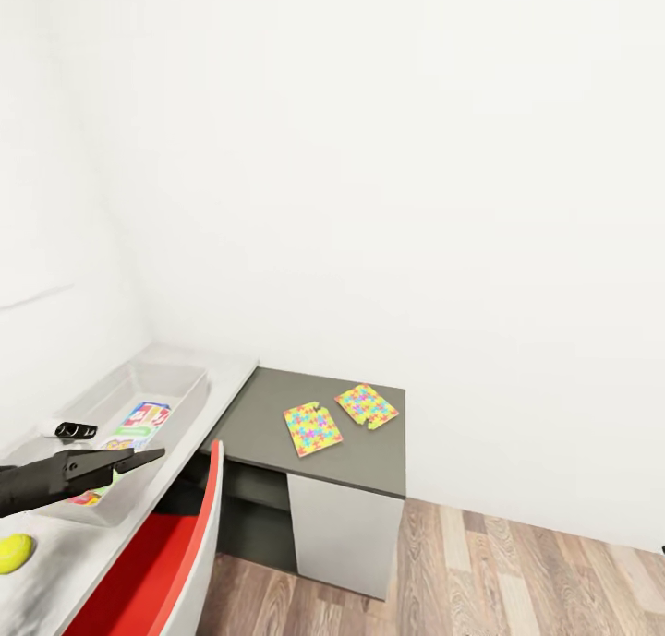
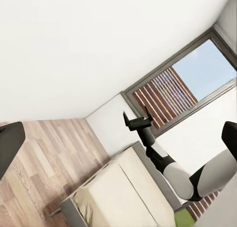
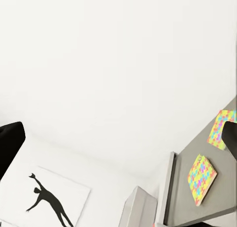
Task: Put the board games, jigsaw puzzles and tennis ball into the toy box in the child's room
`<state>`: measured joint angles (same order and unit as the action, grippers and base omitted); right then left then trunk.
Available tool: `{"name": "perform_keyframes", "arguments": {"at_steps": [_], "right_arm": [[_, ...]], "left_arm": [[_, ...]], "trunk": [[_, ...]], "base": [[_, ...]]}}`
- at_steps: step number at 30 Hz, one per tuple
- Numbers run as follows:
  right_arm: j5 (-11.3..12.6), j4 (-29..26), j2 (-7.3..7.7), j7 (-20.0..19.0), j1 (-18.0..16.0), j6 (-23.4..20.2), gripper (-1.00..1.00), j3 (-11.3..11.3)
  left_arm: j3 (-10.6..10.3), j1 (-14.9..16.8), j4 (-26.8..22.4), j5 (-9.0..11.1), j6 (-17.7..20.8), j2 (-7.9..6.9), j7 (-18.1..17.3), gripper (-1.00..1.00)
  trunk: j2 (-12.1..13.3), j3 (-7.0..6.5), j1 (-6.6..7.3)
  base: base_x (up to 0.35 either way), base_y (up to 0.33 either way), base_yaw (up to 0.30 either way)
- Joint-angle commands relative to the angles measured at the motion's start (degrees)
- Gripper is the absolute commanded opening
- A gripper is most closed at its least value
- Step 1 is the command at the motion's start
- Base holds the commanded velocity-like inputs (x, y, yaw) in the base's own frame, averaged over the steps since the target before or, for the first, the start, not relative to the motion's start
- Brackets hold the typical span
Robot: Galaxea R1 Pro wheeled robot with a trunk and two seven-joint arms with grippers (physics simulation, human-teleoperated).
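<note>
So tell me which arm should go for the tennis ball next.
Left, probably. The left gripper hangs over the toy box on the pale desk top, and the tennis ball lies on that same side, close beneath that arm.

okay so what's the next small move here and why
Probably swing the left gripper, open and empty over the toy box, toward the tennis ball on the pale table. The ball lies outside the bin, nearer than the two jigsaw puzzles on the dark top.
</note>
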<state>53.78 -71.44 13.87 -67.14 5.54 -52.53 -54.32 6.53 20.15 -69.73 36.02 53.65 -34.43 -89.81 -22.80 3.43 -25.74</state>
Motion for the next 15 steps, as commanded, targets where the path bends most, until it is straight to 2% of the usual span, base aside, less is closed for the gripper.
{"name": "perform_keyframes", "arguments": {"at_steps": [1,15], "right_arm": [[0.2,0.0,0.01,0.0,0.0,-0.3,1.00,0.0],[0.2,0.0,0.01,0.0,0.0,-0.3,1.00,0.0]], "left_arm": [[0.0,0.0,0.0,0.0,0.6,-0.02,-0.2,1.00],[-0.1,0.0,-0.1,0.0,0.6,-0.02,-0.2,1.00]], "trunk": [[-0.1,0.04,-0.04],[-0.1,-1.02,-0.04]], "base": [[0.000,0.000,-0.208],[0.000,0.000,-0.208]]}}
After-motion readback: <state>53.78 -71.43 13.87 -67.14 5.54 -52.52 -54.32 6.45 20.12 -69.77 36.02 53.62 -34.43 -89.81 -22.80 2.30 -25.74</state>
